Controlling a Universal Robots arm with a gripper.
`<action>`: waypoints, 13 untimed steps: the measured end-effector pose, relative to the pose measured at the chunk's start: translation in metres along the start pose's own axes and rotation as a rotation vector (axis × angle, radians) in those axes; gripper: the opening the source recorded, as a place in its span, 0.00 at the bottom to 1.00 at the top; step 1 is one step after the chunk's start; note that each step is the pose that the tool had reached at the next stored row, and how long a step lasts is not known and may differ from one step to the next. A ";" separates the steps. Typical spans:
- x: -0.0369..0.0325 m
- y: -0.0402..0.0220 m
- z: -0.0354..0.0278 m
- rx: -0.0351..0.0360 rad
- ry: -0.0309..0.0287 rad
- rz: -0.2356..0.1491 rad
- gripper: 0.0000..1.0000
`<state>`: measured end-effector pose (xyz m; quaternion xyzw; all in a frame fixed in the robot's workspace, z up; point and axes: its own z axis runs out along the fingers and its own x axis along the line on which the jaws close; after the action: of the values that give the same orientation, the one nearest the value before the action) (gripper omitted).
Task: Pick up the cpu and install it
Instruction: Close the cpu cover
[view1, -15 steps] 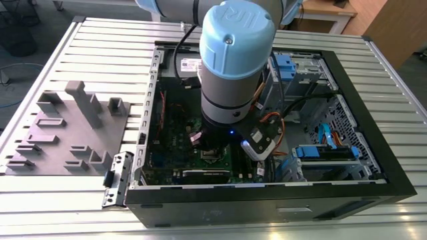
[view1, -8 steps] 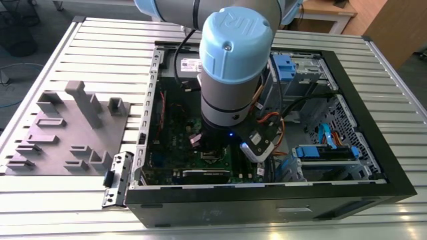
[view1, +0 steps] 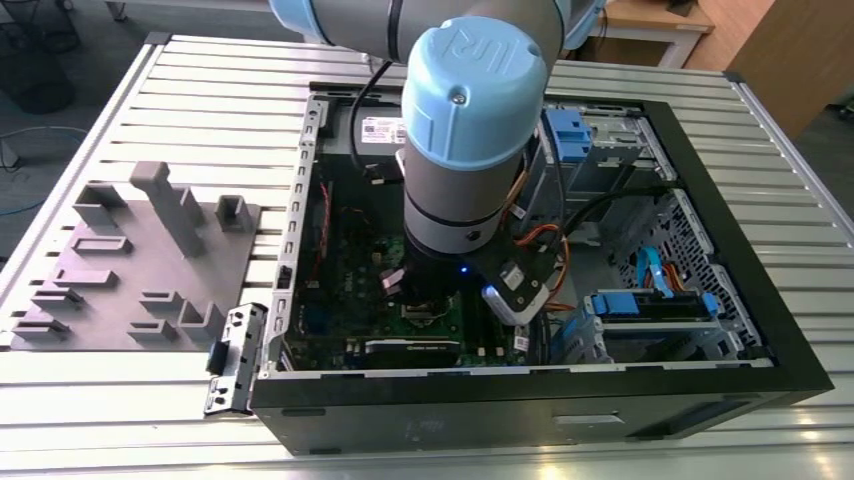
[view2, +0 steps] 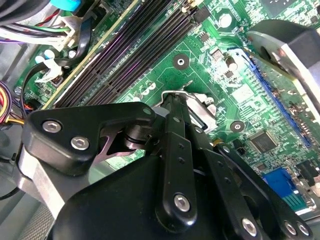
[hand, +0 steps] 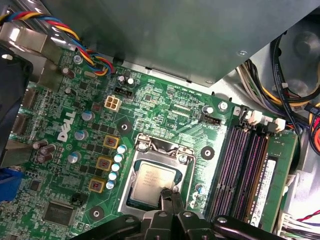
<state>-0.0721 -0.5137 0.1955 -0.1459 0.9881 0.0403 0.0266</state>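
Green motherboard (hand: 165, 100) lies under me. The cpu (hand: 154, 182) sits inside the socket frame (hand: 160, 148). My gripper (hand: 169, 193) hangs over the cpu's edge, fingers together, holding nothing. If I push crooked, I might scratch or tip it.

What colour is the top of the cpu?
Silvery grey cpu top, clearest in the first wrist view.

I am observing an open computer case (view1: 534, 392) resting on a slatted table (view1: 200, 85), a grey tray (view1: 83, 292) lying beside it at the exterior view's left. A green motherboard (hand: 165, 97) is sitting inside the case.
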 end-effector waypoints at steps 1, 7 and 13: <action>-0.0001 0.0000 -0.0001 0.0001 0.0001 0.000 0.11; -0.0008 0.0003 -0.0032 -0.0002 -0.0001 0.000 0.11; -0.0026 0.0011 -0.0041 -0.0008 -0.0002 0.000 0.11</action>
<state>-0.0701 -0.5122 0.1999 -0.1460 0.9881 0.0407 0.0266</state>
